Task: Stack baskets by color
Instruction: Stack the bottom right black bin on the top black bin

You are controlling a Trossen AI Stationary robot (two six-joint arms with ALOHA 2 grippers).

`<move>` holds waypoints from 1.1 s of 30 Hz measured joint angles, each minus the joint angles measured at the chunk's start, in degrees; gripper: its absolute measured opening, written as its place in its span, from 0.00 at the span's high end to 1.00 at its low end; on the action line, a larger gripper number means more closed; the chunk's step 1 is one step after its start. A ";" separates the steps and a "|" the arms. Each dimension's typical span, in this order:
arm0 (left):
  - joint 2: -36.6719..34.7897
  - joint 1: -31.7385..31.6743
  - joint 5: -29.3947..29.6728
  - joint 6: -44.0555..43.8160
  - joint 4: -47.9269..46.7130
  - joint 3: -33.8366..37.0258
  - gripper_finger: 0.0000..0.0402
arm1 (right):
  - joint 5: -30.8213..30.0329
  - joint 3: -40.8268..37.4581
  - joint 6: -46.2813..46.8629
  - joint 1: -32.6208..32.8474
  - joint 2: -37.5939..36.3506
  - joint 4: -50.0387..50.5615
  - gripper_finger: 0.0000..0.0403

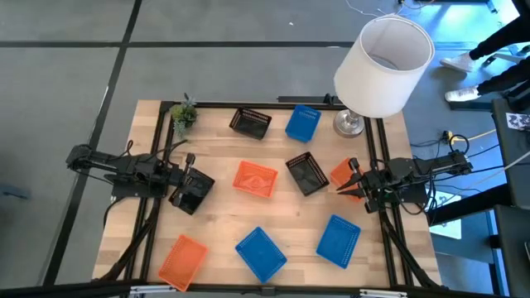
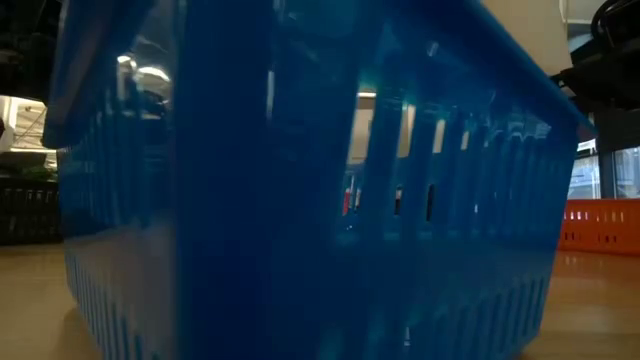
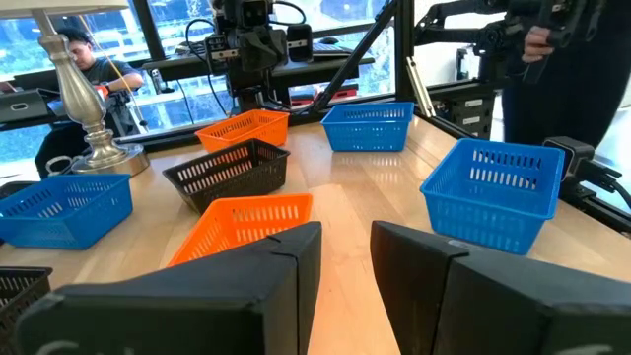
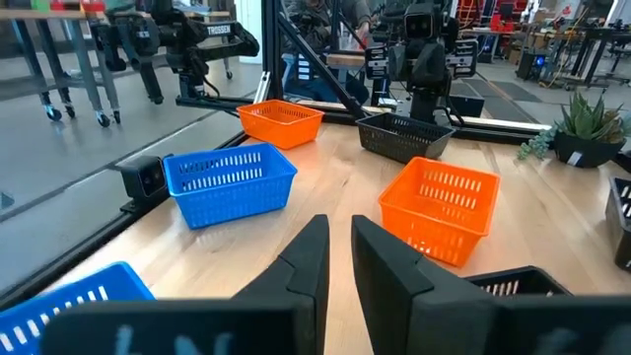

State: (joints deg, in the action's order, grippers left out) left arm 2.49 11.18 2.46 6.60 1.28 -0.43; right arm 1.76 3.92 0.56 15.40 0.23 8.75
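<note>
Several mesh baskets lie scattered, each resting on its base on the wooden table. Orange ones are at the centre (image 1: 255, 179), near left (image 1: 182, 261) and right (image 1: 341, 171). Blue ones are at the far side (image 1: 303, 122), near centre (image 1: 261, 252) and near right (image 1: 339, 240). Black ones are at the far side (image 1: 250, 122), the centre (image 1: 307, 174) and the left (image 1: 192, 192). My left gripper (image 3: 345, 232) hovers level over the left black basket, open and empty. My right gripper (image 4: 340, 225) hovers over the right orange basket, with a narrow gap and nothing between its fingers.
A lamp with a big white shade (image 1: 383, 58) stands at the far right corner. A small green plant (image 1: 183, 116) is at the far left. Black frame rails (image 1: 157, 223) run along the table's sides. People (image 3: 84, 59) are beyond the table.
</note>
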 joint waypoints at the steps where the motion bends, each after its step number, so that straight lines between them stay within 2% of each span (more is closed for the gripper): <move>1: 0.00 -0.01 0.00 -0.01 0.00 0.00 0.79 | 0.33 0.00 2.15 0.00 0.00 -0.06 0.87; 3: 0.01 -0.02 -0.01 -0.01 0.00 0.00 0.79 | 0.55 0.00 4.66 0.00 0.02 -1.50 0.87; 11: 0.01 0.00 -0.01 -0.01 0.00 0.00 0.79 | -0.55 0.36 4.18 0.00 0.03 -9.46 0.88; 16: 0.01 -0.01 0.00 -0.01 0.00 0.00 0.79 | -0.59 4.39 8.16 0.00 2.35 -9.55 0.98; 18: 0.01 -0.02 0.01 0.01 0.00 0.00 0.79 | -0.59 6.93 8.26 0.00 4.59 -8.78 0.99; 23: 0.01 0.00 0.00 -0.01 0.00 0.00 0.79 | -2.58 16.50 8.12 0.00 12.92 -0.21 1.00; 28: 0.00 -0.01 -0.01 -0.01 0.00 0.00 0.79 | -7.68 28.53 8.36 -0.07 24.75 14.47 1.00; 33: 0.01 -0.01 0.02 -0.01 0.00 -0.01 0.79 | -13.40 39.37 14.31 -2.00 36.57 26.67 1.00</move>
State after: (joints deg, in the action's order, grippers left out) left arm 2.50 11.17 2.48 6.59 1.28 -0.44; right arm -11.64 43.29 14.87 13.40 36.80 35.42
